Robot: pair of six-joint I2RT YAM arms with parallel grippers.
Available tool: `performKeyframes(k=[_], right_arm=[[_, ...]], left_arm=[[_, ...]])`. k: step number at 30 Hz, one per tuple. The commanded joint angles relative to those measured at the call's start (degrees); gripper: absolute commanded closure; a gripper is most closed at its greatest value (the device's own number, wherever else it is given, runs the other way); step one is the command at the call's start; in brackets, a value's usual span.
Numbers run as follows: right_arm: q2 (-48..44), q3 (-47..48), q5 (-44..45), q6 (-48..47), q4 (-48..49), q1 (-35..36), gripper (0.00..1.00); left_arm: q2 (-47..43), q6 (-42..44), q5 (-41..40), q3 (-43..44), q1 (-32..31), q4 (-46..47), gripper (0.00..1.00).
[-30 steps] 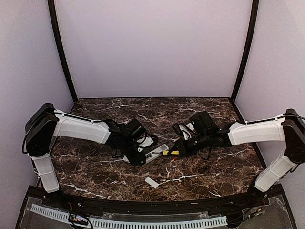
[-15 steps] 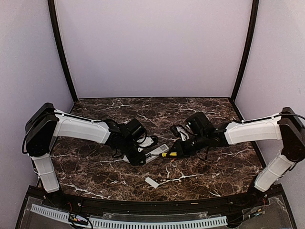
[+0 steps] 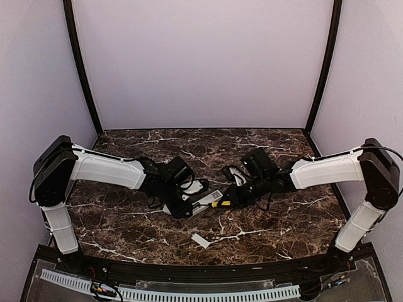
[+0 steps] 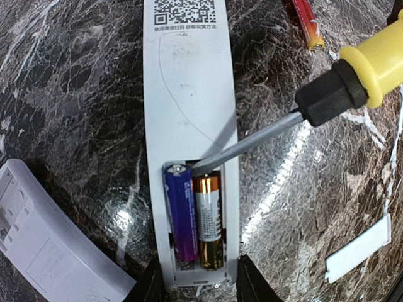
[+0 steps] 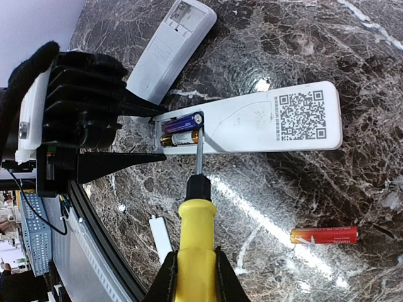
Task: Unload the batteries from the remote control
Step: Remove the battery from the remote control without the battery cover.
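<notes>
Screwdriver [image 4: 252, 141] — clamped in right gripper [image 5: 192, 277] — has reached the batteries [image 4: 195, 217]. Left gripper [image 4: 198, 283] clamps the remote [image 4: 189, 94]; prying looks due next.

Between the left gripper's [image 4: 200, 286] fingers lies a slim white plastic remote [image 4: 189, 94] holding 2 cylindrical batteries [image 4: 194, 217]; off to one side of its far end, 1 red battery [image 4: 306, 24].

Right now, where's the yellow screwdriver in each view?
Top external: screwdriver at table centre between the arms; only its yellow handle is legible.
Left wrist: screwdriver enters from the upper right, tip at the open battery bay's top edge.
Right wrist: screwdriver at bottom centre, handle in the right pincer, shaft pointing up.
Shared landmark: the white remote that the tip meets.
</notes>
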Motion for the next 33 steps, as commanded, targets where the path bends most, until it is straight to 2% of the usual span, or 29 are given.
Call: performKeyframes(k=[1,9,13,17,26,33], right_arm=[[2.99,2.79,1.13,-0.71,1.13,0.40,1.00],[7.90,8.34,-3.95,-2.05,3.69,0.71,1.00],[5.81,8.41,-6.37,-1.83,4.06,1.00,1.00],[2.33,5.97,-9.93,-0.31,9.58,1.22,1.00],[0.33,2.40,-3.76,1.01,9.51,1.27,1.00],[-1.38,4.11,0.80,-0.08,2.71,1.23,1.00]], left_arm=[[2.08,0.21,1.62,0.27,-0.96,-0.86,0.84],[2.12,0.29,1.45,0.18,-0.96,-0.78,0.84],[2.08,0.13,1.11,0.31,-0.92,-0.93,0.84],[1.83,-0.40,0.73,0.51,-0.89,-0.95,0.84],[-1.85,-1.95,-1.70,-0.30,0.14,0.53,0.78],[-4.14,-2.47,-0.97,0.00,0.50,0.66,0.76]])
